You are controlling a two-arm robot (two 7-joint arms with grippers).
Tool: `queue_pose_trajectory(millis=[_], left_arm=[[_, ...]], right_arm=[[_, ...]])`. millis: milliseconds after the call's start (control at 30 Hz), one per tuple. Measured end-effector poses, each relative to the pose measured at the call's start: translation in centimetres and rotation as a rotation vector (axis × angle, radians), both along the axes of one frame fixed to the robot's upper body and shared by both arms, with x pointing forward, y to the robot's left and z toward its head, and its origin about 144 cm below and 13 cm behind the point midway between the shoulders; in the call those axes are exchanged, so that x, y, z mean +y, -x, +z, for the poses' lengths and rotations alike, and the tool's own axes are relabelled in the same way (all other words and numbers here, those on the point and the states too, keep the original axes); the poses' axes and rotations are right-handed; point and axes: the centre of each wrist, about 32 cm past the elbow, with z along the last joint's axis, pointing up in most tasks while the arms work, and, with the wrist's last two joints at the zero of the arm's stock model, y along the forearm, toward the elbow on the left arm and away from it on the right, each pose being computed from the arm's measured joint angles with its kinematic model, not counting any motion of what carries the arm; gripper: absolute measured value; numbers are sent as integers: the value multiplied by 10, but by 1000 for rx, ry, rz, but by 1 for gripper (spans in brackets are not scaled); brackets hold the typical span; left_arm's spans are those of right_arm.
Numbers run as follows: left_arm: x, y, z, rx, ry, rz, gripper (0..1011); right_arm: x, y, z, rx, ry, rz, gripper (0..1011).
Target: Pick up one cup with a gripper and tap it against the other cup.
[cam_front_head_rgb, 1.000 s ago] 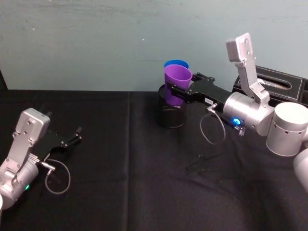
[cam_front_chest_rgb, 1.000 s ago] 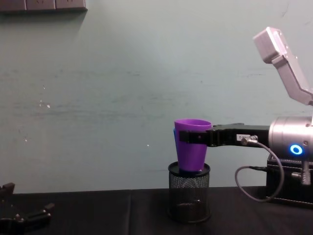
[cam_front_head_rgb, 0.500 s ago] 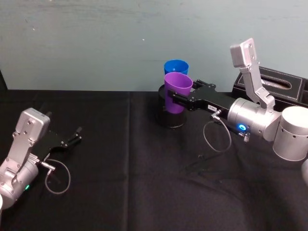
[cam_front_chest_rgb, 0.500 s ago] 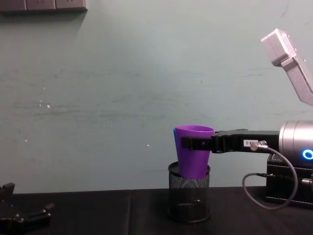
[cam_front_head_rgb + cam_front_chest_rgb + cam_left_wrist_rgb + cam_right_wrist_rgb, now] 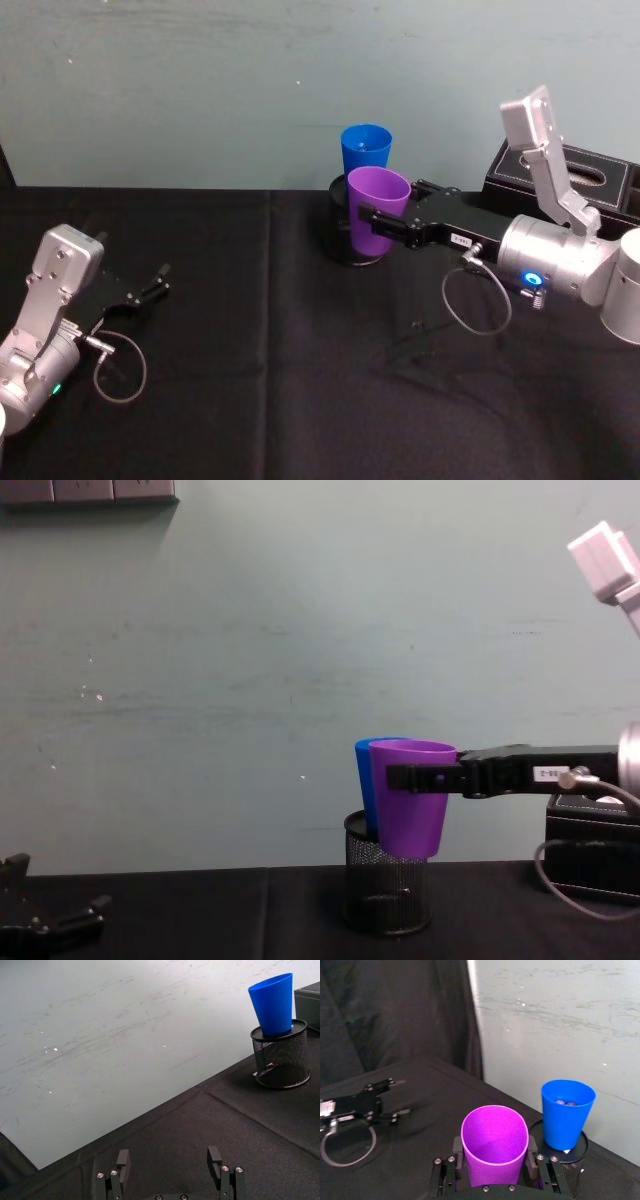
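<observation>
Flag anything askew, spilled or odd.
Only the blue cup: it stands on the mesh pen holder, not on the table. The right gripper holds the purple cup upright; the left gripper lies parked at left.

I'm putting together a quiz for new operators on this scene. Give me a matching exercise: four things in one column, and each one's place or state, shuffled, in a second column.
Column 1
1. purple cup
2. blue cup
3. mesh pen holder
4. left gripper

Column 2
A. stands on the black cloth near the wall
B. low at the cloth, jaws open, holding nothing
C. held off the cloth by the right gripper
D. sits upright on top of another item

Pairs: 1-C, 2-D, 3-A, 4-B
</observation>
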Motion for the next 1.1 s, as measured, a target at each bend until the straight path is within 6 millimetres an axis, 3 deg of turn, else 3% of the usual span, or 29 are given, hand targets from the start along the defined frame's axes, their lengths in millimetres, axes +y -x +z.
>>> queue_pose_trajectory(millis=[500,1100], left_arm=[[0,0,0,0,0,0,1011],[0,0,0,0,0,0,1011]], right_arm=[[-16,24,-11,-29,15,93,718],[-14,37,-14,-25,29,142,718]])
